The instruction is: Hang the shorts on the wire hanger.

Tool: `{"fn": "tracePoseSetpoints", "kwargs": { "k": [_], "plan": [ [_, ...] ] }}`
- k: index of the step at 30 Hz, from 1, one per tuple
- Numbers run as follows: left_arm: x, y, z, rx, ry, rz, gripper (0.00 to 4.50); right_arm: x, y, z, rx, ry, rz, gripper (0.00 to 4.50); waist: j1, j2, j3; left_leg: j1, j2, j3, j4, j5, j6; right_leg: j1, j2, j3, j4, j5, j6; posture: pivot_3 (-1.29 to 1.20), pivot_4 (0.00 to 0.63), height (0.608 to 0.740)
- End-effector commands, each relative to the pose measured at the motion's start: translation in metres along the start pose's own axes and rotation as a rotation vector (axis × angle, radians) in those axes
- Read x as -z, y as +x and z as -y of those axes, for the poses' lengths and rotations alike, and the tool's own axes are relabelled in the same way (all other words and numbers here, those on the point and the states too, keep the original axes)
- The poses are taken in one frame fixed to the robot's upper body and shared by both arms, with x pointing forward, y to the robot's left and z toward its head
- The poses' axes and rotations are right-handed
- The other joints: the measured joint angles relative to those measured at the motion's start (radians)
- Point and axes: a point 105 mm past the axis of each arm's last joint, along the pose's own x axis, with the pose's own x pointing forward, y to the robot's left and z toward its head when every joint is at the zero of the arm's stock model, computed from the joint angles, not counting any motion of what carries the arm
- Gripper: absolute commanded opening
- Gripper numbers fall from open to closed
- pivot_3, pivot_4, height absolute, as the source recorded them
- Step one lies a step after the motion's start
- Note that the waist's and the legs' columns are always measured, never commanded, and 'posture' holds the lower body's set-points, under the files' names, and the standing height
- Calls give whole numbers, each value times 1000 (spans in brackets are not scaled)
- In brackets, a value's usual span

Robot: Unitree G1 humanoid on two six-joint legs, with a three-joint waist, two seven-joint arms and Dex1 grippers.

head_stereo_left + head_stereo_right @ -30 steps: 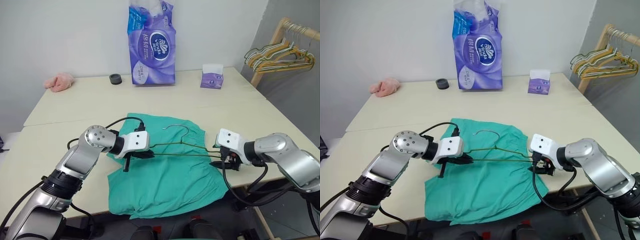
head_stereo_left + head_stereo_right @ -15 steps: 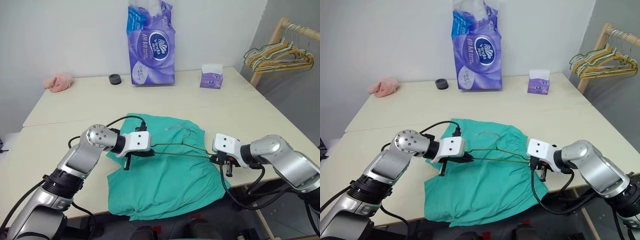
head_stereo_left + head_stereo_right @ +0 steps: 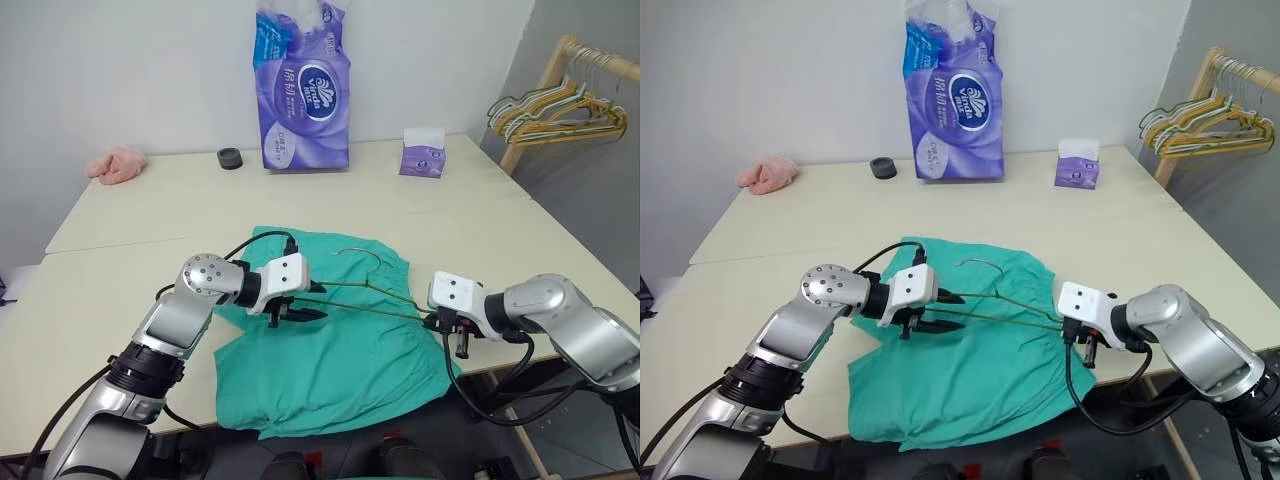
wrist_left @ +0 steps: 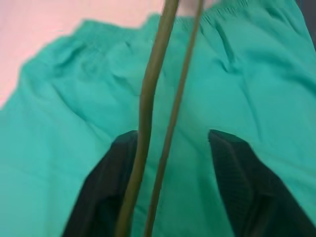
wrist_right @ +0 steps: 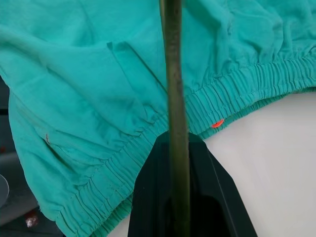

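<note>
Right gripper (image 3: 449, 331) fingers clamped on wire hanger (image 3: 370, 290) above shorts (image 3: 330, 350); left gripper (image 3: 300, 305) fingers spread, straddling the wire.

A pale cream worktop (image 3: 420, 215), crossed by a seam, is set against a plain white wall (image 3: 130, 70), while at two o'clock a grey wall (image 3: 590, 170) is seen behind a light wooden rack (image 3: 545, 85) from which green and yellow hangers (image 3: 550, 115) are hung.
</note>
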Motion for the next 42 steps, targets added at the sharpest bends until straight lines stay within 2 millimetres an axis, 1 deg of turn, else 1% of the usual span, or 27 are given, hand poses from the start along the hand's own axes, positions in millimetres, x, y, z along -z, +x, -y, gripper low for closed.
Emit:
{"fn": "tracePoseSetpoints", "kwargs": {
  "k": [1,6,10,12,14,16,18,20,23,26,29,34,39,42],
  "plan": [
    [-6,-23,-22,-94,-39,50,2729,-2,-12,5,48,16,21,0,-2,0,0,0,0,0,0,0,0,0,0,0,0,0,0,-127,23,740],
    [-7,-52,-53,-248,-183,157,2729,12,-24,6,105,128,22,0,-2,0,0,0,0,-1,0,0,0,0,0,-1,0,0,0,-137,23,740],
    [-16,-72,-76,-336,-362,321,2729,24,-35,7,158,250,35,0,-1,-1,0,-1,0,-1,1,0,0,0,0,-1,0,0,0,-145,24,740],
    [-19,-74,-69,-263,-430,367,2729,37,-47,4,193,358,34,0,-2,-1,-1,-1,0,-1,1,0,0,0,0,-1,0,0,0,-154,25,740],
    [-20,-71,-53,-163,-448,371,2729,52,-57,0,227,452,23,0,-3,-1,-1,-1,-1,-2,0,0,0,0,0,-2,1,0,0,-163,28,740],
    [-15,-65,-36,-80,-431,325,2729,68,-63,-4,285,564,17,0,-6,-1,-1,-1,-1,-1,0,0,0,0,-1,-1,1,1,-1,-178,30,740],
    [-12,-62,-29,-48,-421,298,2729,75,-65,-9,312,632,17,0,-8,-1,-1,0,0,-1,0,0,0,0,-1,0,2,1,-1,-187,31,740],
    [-12,-59,-26,-29,-414,287,2729,81,-64,-16,327,694,23,0,-11,-1,-1,1,0,0,0,0,0,0,-1,0,2,0,0,-191,32,740],
    [-8,-51,-23,-10,-355,236,2729,94,-57,-36,314,806,3,0,-13,-1,-1,1,0,0,0,0,0,1,0,0,2,0,1,-197,34,740],
    [0,-45,-23,-20,-288,169,2729,97,-51,-49,285,853,-11,0,-18,-1,-1,1,-1,1,0,0,0,0,0,1,1,0,1,-197,34,740],
    [7,-40,-26,-46,-201,114,2729,100,-49,-57,266,880,-26,0,-28,-1,-1,1,-1,2,0,-1,0,1,0,2,1,0,1,-202,38,740],
    [1,-34,-33,-88,-149,150,2729,102,-52,-67,245,893,-35,0,-31,-1,-1,1,-1,1,-1,-1,1,1,0,1,1,-1,1,-199,39,740],
    [0,-33,-36,-102,-143,162,2729,90,-55,-75,181,835,-24,0,-36,-1,-1,1,-1,1,-1,-1,1,1,0,2,1,-1,1,-207,40,740],
    [-1,-32,-38,-114,-137,163,2729,84,-56,-71,161,797,-17,0,-37,-1,-1,1,0,2,-1,-1,1,1,1,2,1,-1,2,-206,37,740]
  ]
}}
